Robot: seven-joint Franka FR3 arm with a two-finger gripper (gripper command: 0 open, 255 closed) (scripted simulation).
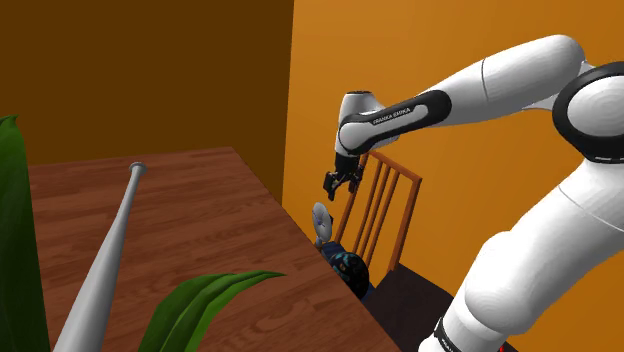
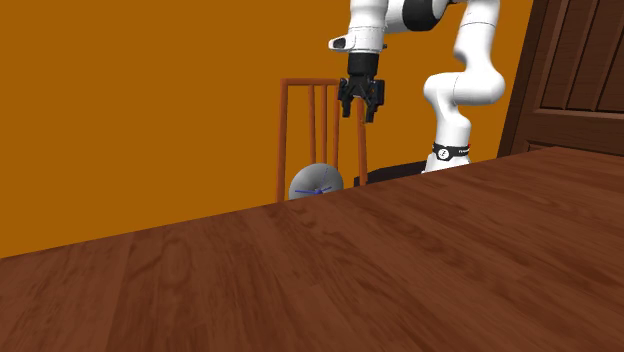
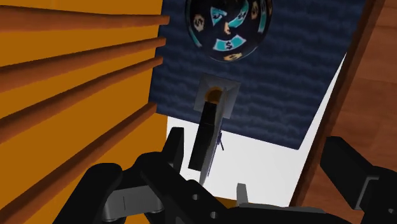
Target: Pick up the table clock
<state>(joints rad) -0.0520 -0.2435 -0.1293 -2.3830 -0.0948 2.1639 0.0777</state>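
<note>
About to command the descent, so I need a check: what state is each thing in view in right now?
Black two-finger hand: open, empty, above the clock.
Round grey table clock: upright on the chair's dark blue seat, not held.
Dark ball with teal patches: resting on the same seat, apart from the clock.
Grey baseball bat: lying flat on the brown wooden table.
Orange slat-backed wooden chair: upright at the table's edge.
</note>
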